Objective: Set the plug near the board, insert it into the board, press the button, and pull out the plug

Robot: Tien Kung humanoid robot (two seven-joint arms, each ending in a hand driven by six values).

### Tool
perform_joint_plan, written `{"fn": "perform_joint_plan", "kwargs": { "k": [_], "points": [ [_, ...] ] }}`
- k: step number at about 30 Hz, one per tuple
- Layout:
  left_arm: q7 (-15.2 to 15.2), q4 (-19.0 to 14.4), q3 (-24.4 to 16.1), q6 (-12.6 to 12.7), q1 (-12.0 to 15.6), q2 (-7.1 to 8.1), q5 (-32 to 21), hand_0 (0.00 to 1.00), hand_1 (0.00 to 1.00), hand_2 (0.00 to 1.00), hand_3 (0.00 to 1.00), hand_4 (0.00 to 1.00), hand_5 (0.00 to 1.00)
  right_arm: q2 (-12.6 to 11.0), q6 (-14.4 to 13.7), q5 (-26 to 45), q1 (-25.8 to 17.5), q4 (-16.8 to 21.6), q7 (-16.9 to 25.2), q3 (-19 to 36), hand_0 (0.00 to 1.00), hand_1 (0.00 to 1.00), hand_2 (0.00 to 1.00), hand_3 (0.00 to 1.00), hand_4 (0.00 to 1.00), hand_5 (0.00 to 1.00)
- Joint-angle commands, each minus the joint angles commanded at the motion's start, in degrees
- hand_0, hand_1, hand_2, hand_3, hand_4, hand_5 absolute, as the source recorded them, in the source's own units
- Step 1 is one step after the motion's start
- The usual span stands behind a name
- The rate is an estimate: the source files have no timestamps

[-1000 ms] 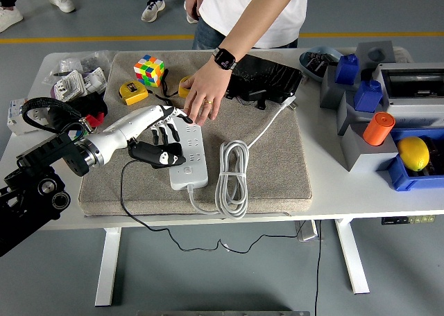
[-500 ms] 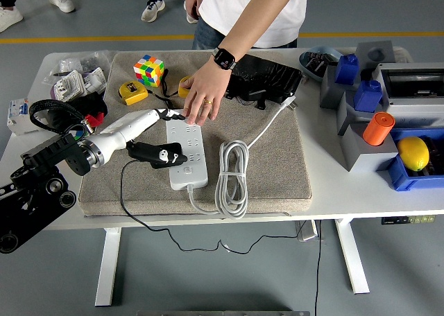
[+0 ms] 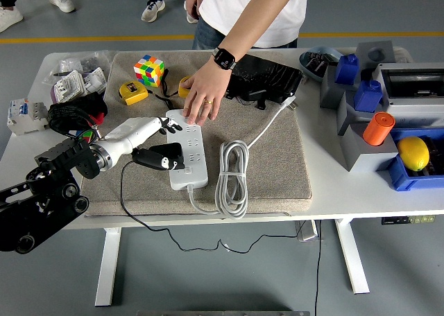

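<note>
The white power strip (image 3: 187, 155) lies lengthwise on the beige mat (image 3: 277, 170). A person's hand (image 3: 205, 98) presses on its far end. The black plug (image 3: 161, 158) lies at the strip's left edge, and its thin black cable (image 3: 128, 204) trails off over the table's near edge. My left hand (image 3: 166, 127), white with black fingers, hovers just above and left of the plug. Its fingers are stretched out toward the strip and hold nothing. No right hand shows.
The strip's coiled white cord (image 3: 232, 177) lies to its right. Behind are a Rubik's cube (image 3: 149, 70), a yellow tape measure (image 3: 133, 92) and a black pouch (image 3: 267, 77). Blue and grey bins (image 3: 395, 115) with an orange cylinder (image 3: 379, 128) and a lemon (image 3: 413, 153) fill the right.
My left arm has moved to the right and lowered. The hand has come off the plug, which stays at the strip's left edge. The person's hand has not moved.
</note>
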Motion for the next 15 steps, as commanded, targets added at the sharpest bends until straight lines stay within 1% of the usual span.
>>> {"fn": "perform_joint_plan", "kwargs": {
  "k": [2,3,9,10,15],
  "points": [
    [-0.2,0.4,0.5,0.5,0.0,-0.14,0.2,0.676,0.686,0.728,0.765,0.998,0.413,0.0,0.0,0.0,0.0,0.0,0.0,0.0,0.706,0.708,0.705,0.599,0.998,0.588],
    [-0.3,0.6,0.8,0.8,0.0,-0.22,0.4,0.665,0.675,0.705,0.743,0.998,0.384,0.0,0.0,0.0,-0.1,0.0,0.0,-0.1,0.706,0.708,0.706,0.598,0.998,0.588],
    [-0.4,1.5,2.2,2.2,-0.5,-0.82,1.8,0.665,0.675,0.705,0.743,0.998,0.384,-0.1,0.0,0.0,-0.1,0.1,0.0,-0.3,0.706,0.708,0.706,0.598,0.998,0.588],
    [-0.5,1.8,2.4,2.5,-0.6,-0.98,2.1,0.641,0.660,0.678,0.713,0.998,0.325,-0.1,0.0,0.0,-0.1,0.0,0.0,-0.3,0.705,0.708,0.705,0.598,0.998,0.588],
    [-1.0,2.6,2.9,3.6,-0.9,-1.42,2.4,0.641,0.660,0.678,0.713,0.998,0.325,-0.1,0.0,0.0,-0.1,0.1,0.0,-0.2,0.705,0.708,0.705,0.598,0.998,0.588]
  ]
}}
